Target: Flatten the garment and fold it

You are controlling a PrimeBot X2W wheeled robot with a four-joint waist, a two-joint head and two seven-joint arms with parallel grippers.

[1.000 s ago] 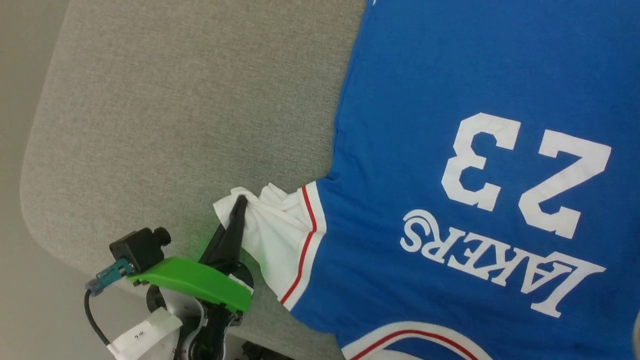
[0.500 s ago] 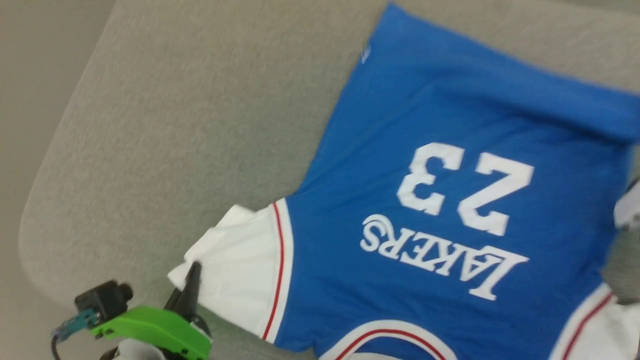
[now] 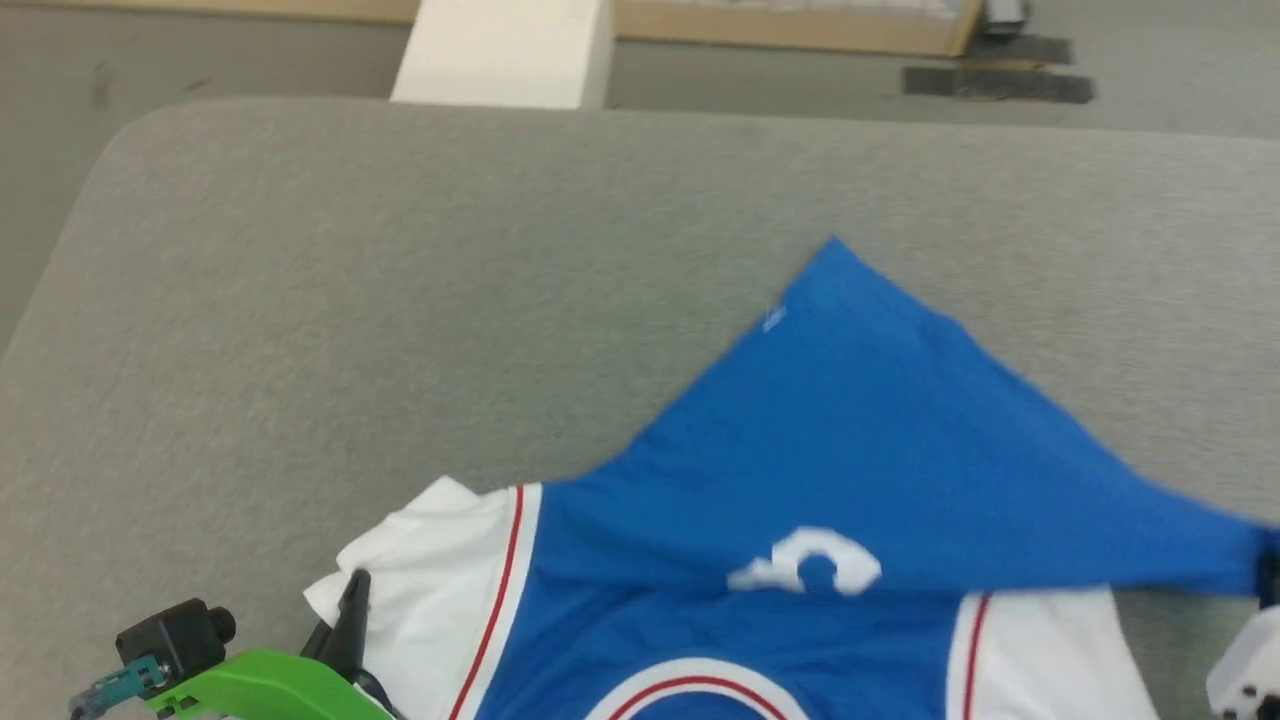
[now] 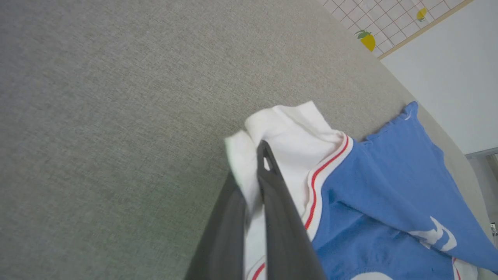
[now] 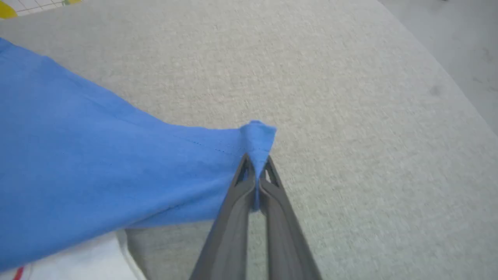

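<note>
The garment (image 3: 880,440), bright blue with white sleeve ends and red stripes, lies on the grey table (image 3: 300,300). Its blue lower part is drawn back over the chest, so just a scrap of the white number (image 3: 810,570) peeks out. My left gripper (image 3: 352,598) is at the lower left, shut on the white left sleeve (image 4: 295,144). In the left wrist view the cloth is bunched between the fingers (image 4: 272,194). My right gripper (image 5: 255,161) is shut on a blue hem corner (image 5: 258,134) and holds it above the table. Its pale wrist (image 3: 1240,672) shows at the head view's right edge.
The padded grey table curves off at its far left corner (image 3: 130,130). Beyond its far edge stand a white post (image 3: 500,50) and a wood-framed board (image 3: 800,25) on the floor. Bare table lies left of and beyond the garment.
The head camera has tilted up toward the far edge. My right gripper has drawn the blue hem corner back over the shirt, covering most of the print. The left gripper still holds the sleeve.
</note>
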